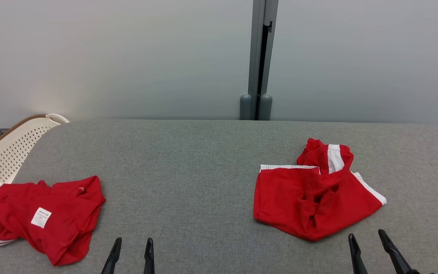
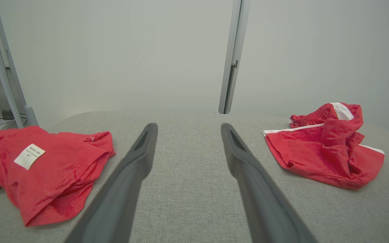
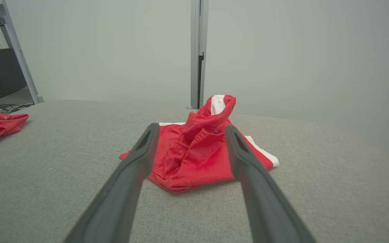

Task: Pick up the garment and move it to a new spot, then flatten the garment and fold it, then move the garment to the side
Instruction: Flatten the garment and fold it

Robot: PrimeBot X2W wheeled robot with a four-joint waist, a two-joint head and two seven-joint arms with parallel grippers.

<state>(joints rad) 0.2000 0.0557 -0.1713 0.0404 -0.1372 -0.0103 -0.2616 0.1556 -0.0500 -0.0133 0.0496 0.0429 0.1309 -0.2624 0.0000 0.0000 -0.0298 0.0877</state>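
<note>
Red cloth lies in two separate heaps on one grey fabric-covered table (image 1: pixel 188 171), so there are two garments, well apart. There are also two grippers, each with two dark fingers, and one cream perforated basket (image 1: pixel 10 152) off the table's corner at 9 o'clock.

In the head view the striped garment (image 1: pixel 314 198) sits at about 3 o'clock of the table's middle. It is crumpled, not flat. Its long axis runs roughly from 9 to 3 o'clock, across the table. A white-edged hem lies along its far left side, and a white side stripe slants away toward 4 o'clock. A bunched part with a white band stands up at its 12 o'clock end, toward the wall; its lowest corner points to 6 o'clock. The left wrist view shows this striped garment (image 2: pixel 319 152) at 3 o'clock of the fingers, and the right wrist view has it (image 3: pixel 198 158) just beyond the fingertips.

The labelled garment (image 1: pixel 40 213) lies at 8 o'clock, rumpled, with one white label (image 1: pixel 41 217) facing up. Its long axis also runs about 9 to 3 o'clock, with a loose corner pointing to 5 o'clock.

The left gripper (image 1: pixel 134 240) is at 7 o'clock, jaws spread, over bare table between the heaps. The right gripper (image 1: pixel 366 233) is at 4 o'clock, jaws spread wide, just short of the striped garment and holding nothing.

One grey post (image 1: pixel 259 57) rises at 12 o'clock against the pale wall.
</note>
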